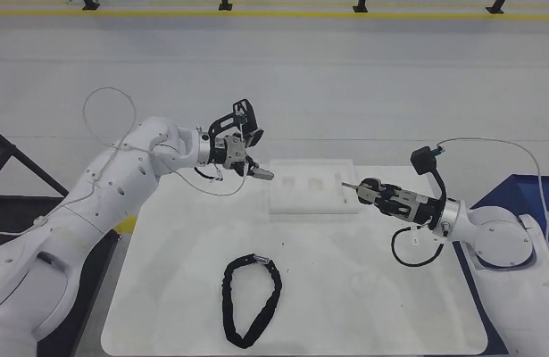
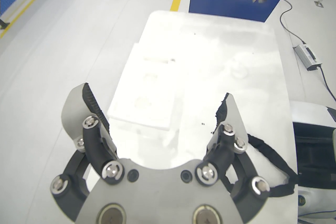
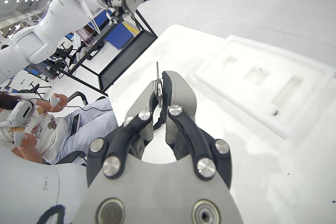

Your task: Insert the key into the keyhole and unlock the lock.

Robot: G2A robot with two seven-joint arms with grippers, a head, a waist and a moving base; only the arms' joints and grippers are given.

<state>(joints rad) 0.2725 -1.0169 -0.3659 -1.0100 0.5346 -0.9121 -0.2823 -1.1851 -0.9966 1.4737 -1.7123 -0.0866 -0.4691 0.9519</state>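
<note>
your right pincer (image 3: 160,83) is pinched tight on the key (image 3: 157,68), whose thin shaft pokes out past the fingertips. it hangs above the bench (image 1: 363,286), just beside the right end of the white foam tray (image 1: 314,189). your left pincer (image 2: 157,96) is spread wide with nothing in it, up over the far left corner of the bench near the tray's other end. the chain lock (image 1: 228,299), a black sleeved loop with a metal body at its far end, lies flat on the near part of the bench, well apart from both pincers. the keyhole is too small to make out.
</note>
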